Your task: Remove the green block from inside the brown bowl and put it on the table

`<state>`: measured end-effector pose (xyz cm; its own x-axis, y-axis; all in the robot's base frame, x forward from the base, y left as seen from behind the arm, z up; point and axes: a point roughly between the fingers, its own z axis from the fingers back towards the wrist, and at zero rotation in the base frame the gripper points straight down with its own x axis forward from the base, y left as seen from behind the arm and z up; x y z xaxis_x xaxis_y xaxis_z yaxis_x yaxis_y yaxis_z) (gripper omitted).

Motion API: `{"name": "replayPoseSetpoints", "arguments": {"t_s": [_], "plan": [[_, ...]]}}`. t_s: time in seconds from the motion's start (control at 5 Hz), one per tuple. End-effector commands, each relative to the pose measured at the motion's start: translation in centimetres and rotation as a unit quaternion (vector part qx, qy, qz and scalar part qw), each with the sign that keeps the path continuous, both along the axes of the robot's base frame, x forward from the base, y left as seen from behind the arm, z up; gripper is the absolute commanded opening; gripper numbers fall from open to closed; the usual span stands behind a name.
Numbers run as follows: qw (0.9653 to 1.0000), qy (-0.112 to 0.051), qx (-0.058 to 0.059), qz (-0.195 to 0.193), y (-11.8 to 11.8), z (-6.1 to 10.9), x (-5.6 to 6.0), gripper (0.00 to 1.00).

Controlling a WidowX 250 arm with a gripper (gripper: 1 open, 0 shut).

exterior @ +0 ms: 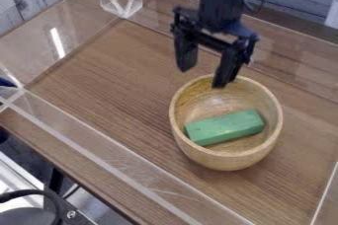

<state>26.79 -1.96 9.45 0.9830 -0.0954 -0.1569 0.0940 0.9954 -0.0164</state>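
The green block (224, 127) lies flat inside the brown bowl (227, 154), slanted toward the bowl's right wall. The bowl stands on the table (106, 81) at the right of centre. My gripper (209, 62) hangs above the bowl's far rim, its two black fingers apart and pointing down, open with nothing between them. Its fingertips are clear of the block and a little up and left of it.
Clear acrylic walls (79, 135) edge the wood-grain table on the left, front and back. A small clear acrylic bracket (121, 0) stands at the far left corner.
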Motion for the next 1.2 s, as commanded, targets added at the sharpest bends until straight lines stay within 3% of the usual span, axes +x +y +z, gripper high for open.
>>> {"name": "replayPoseSetpoints", "arguments": {"t_s": [0.0, 1.0], "plan": [[0.9991, -0.032, -0.006, -0.026, -1.0, 0.1, 0.2, 1.00], [0.9958, -0.016, -0.014, -0.089, -3.4, -4.8, 1.0, 1.00]]}}
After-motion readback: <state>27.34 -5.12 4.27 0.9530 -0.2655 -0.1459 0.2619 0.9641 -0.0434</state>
